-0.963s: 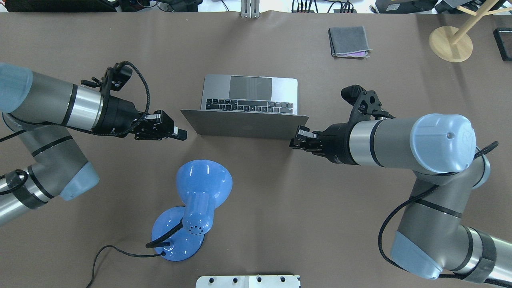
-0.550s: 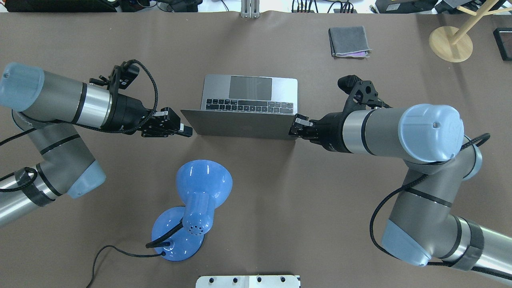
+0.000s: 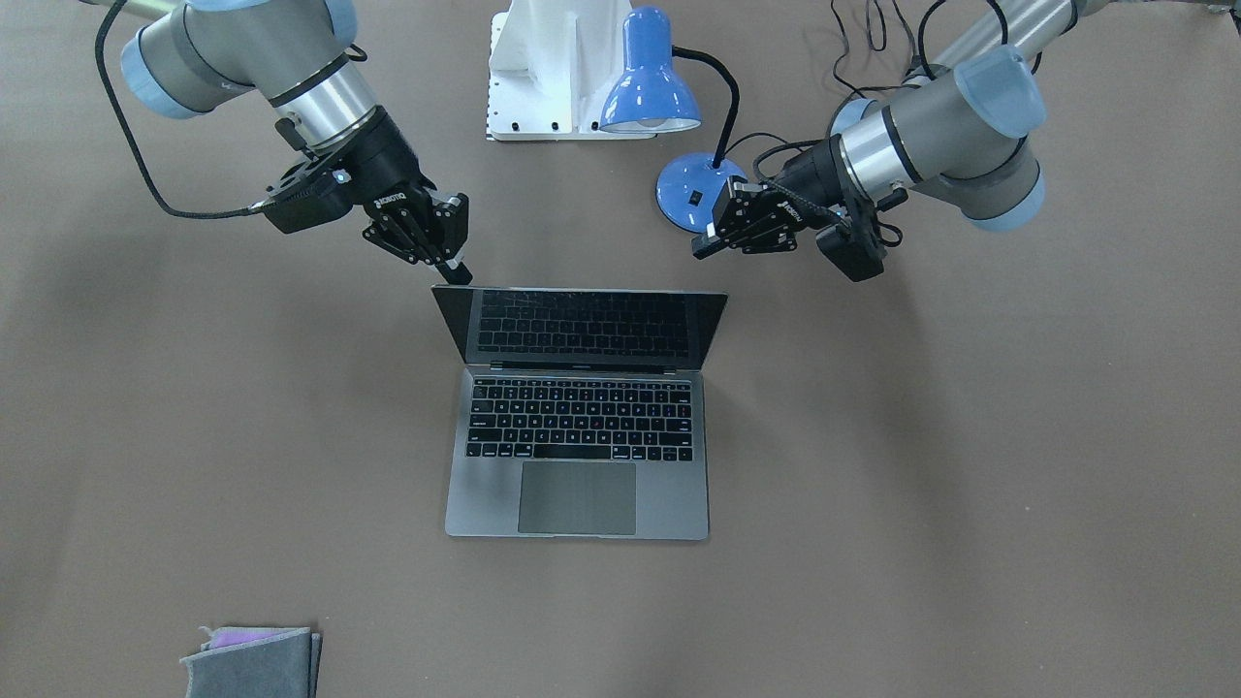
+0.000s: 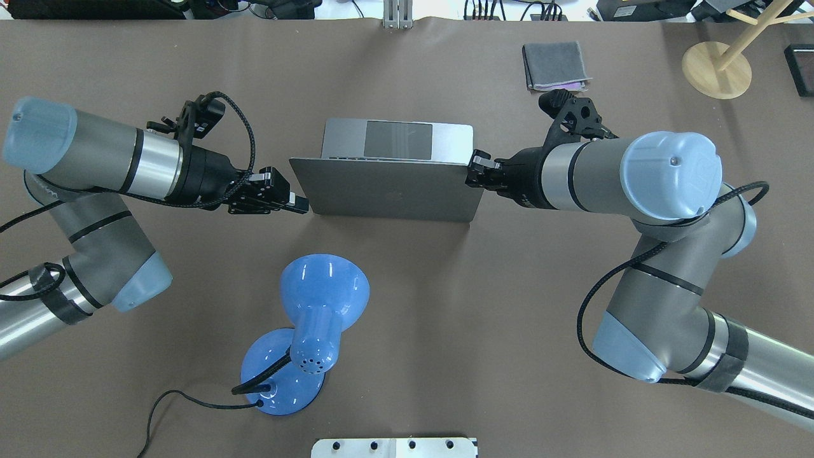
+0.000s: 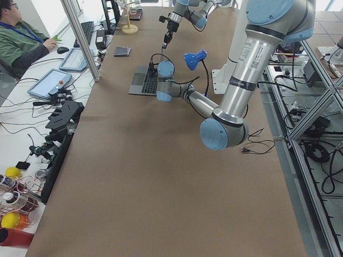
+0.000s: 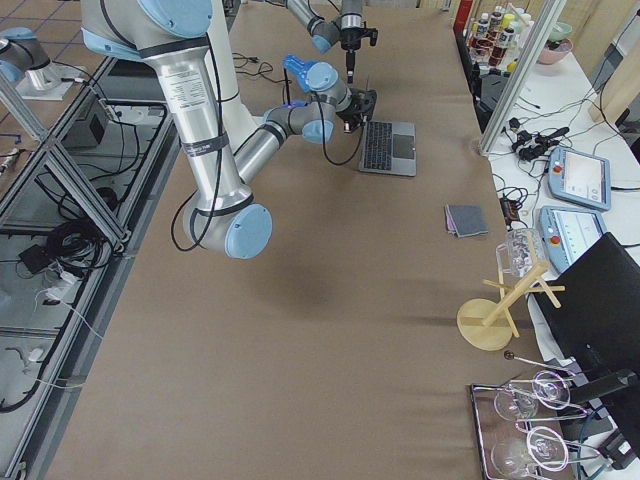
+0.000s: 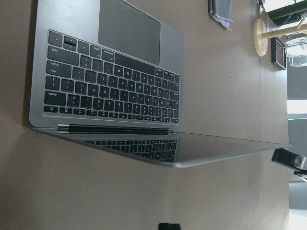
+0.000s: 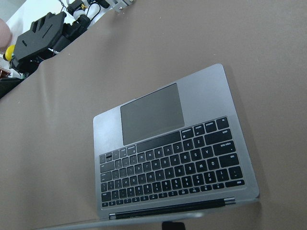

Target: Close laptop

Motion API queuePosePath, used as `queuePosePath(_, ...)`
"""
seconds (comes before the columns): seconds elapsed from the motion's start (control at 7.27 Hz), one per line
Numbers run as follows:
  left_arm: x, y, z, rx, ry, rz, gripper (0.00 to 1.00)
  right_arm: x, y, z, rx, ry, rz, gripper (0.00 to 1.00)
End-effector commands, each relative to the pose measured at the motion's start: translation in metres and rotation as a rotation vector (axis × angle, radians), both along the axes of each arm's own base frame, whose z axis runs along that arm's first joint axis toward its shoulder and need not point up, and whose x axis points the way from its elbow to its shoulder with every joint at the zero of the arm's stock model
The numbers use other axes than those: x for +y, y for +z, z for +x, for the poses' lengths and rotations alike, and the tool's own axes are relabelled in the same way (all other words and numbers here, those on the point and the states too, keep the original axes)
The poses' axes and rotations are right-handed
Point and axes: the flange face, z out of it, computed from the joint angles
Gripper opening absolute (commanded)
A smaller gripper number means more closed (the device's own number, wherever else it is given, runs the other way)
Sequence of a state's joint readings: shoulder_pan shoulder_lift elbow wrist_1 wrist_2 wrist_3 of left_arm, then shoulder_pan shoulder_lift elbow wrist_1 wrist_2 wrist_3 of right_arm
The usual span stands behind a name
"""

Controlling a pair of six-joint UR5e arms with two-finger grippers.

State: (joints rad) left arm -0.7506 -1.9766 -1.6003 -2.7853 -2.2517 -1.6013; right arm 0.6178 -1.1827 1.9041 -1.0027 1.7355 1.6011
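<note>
laptop [image 4: 388, 191] keys plainly visible, lid open

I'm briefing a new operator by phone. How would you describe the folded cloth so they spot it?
On the brown table, start from the half-open laptop in the middle. Past it, toward the far edge on the robot's right, lies the folded cloth, near a round wooden base. It alone is soft: grey, with a purple layer peeking out.

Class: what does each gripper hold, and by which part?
Nothing is gripped. The shut right gripper rests against one top corner of the laptop lid; the left gripper hovers near the other.
</note>
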Motion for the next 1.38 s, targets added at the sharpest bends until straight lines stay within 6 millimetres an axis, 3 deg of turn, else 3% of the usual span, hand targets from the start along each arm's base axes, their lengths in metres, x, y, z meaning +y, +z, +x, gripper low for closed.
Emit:
queuePosePath(0.0,-0.012,-0.002,0.006,-0.002,-0.048,-0.002,0.0,-0.016,0.007,0.002,0.02,0.018,-0.002,0.0)
queuePosePath(0.41,-0.044,-0.007,0.017,-0.092,-0.111,0.016,0.0,-0.027,0.015,0.002,0.041,0.028,-0.004,0.0)
queuePosePath(0.96,-0.066,-0.024,0.027,-0.145,-0.204,0.003,0.0,-0.065,0.02,-0.011,0.076,0.062,-0.025,0.0)
queuePosePath(1.24,-0.098,-0.02,0.036,-0.177,-0.242,-0.011,0.0,-0.082,0.026,-0.018,0.098,0.072,-0.033,0.0)
